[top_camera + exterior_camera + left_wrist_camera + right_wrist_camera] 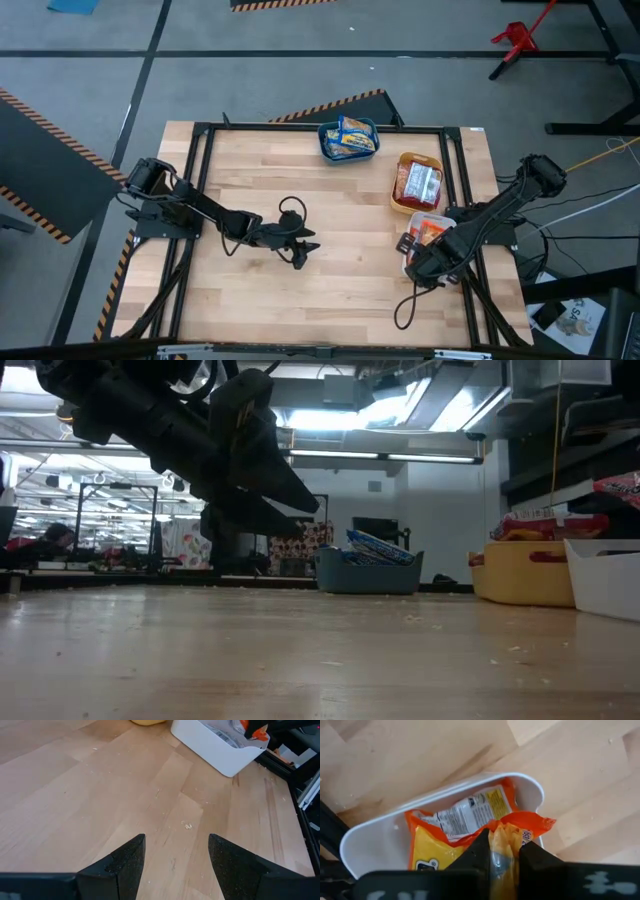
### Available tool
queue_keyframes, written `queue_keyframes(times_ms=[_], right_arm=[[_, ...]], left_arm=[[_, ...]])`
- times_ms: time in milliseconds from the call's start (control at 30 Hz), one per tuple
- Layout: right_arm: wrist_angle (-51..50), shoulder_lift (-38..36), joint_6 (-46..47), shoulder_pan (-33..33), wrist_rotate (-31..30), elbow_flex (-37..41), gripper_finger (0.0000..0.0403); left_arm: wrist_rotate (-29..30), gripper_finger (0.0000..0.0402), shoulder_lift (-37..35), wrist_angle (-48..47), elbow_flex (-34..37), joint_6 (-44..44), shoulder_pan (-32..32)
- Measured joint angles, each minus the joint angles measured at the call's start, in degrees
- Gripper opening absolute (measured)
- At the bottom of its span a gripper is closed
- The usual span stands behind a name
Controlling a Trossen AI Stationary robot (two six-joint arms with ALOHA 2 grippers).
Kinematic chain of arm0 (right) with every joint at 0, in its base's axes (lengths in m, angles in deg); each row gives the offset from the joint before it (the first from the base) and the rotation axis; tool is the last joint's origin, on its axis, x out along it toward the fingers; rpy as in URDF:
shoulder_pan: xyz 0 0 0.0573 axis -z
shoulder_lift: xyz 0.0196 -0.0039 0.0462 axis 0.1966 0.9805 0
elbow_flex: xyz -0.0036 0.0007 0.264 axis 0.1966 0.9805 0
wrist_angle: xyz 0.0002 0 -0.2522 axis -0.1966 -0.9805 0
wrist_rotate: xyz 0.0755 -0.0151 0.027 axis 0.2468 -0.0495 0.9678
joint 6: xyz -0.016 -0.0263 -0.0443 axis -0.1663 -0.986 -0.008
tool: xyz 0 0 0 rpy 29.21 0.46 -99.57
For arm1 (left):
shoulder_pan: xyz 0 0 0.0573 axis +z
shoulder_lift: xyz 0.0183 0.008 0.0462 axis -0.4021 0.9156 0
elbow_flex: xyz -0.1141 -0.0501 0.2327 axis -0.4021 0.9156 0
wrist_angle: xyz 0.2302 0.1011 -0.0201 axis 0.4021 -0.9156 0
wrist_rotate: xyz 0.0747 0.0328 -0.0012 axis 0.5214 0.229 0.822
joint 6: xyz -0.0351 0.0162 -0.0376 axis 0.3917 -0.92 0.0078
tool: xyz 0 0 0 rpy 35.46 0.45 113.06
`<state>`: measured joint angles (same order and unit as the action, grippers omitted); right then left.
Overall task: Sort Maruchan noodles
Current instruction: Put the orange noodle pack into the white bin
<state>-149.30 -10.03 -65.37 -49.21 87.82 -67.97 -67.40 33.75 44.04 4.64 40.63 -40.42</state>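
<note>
Over the pale butcher-block wooden table (340,270), we see our right gripper (504,851) above the white plastic bin (380,832) at the table's right edge, its two dark fingers (475,852) pinched together on an orange-red plastic noodle packet (525,827) — the packet's crimped end sticks up between them; beneath it in the same bin lies another orange-red packet (470,812), its printed back panel facing up.

Our left gripper (300,252) hangs low over the bare middle of the table, well apart from the bins; its dark wedge-shaped fingers (125,860) stand apart with nothing between them, only wood grain and crumbs below.

Along the far side of the table sits the teal plastic bin (330,148), holding blue-and-yellow noodle packets (352,135); just beside it toward the right edge, the orange-yellow plastic bin (401,203) holds red-and-silver noodle packets (418,182) — it lies between the teal bin and the white one; in the low view the three bins line up at the right, the white one nearest.
</note>
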Motion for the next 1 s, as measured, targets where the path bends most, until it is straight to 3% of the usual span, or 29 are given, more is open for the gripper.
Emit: queue_keyframes(times_ms=[267, 567, 700, 900, 1000], right_arm=[[0.3, 0.0, -0.3, 0.0, 2.3, 0.0, 0.0050], [0.1, 0.0, -1.1, 0.0, 2.3, 0.0, 0.0169], [-1.5, 0.0, 1.2, 0.0, -1.0, -0.6, 0.0200], [-5.3, 0.0, 7.0, 0.1, -3.1, -5.8, 0.0202], [-7.7, 0.0, 16.3, 0.0, -3.1, -8.7, 0.0192]], left_arm=[[0.0, 0.0212, 0.0, 0.0, 0.0, 0.0, 0.0], [0.0, 0.0212, 0.0, 0.0, 0.0, 0.0, 0.0], [0.0, 0.0212, 0.0, 0.0, 0.0, 0.0, 0.0], [0.0, 0.0212, 0.0, 0.0, 0.0, 0.0, 0.0], [0.0, 0.0212, 0.0, 0.0, 0.0, 0.0, 0.0]])
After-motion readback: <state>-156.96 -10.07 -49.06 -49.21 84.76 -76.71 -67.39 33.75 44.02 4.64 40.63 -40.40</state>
